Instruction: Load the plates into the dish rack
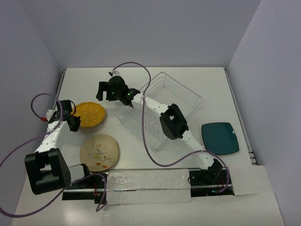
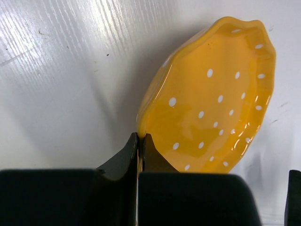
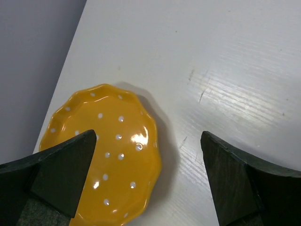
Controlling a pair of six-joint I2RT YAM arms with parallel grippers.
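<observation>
The orange-yellow scalloped plate with pale dots lies at the left of the table. My left gripper is shut on its near-left rim. In the left wrist view the two fingers pinch the plate, which stands tilted over its shadow. My right gripper hovers open just beyond this plate, between it and the dish rack. Its wide jaws hold nothing above the plate. The beige patterned plate lies flat near the front. The dark teal plate lies flat to the right of the rack.
The right arm stretches diagonally across the wire rack and covers part of its prongs. Grey walls close in the table on the left, back and right. Purple cables loop around both arms.
</observation>
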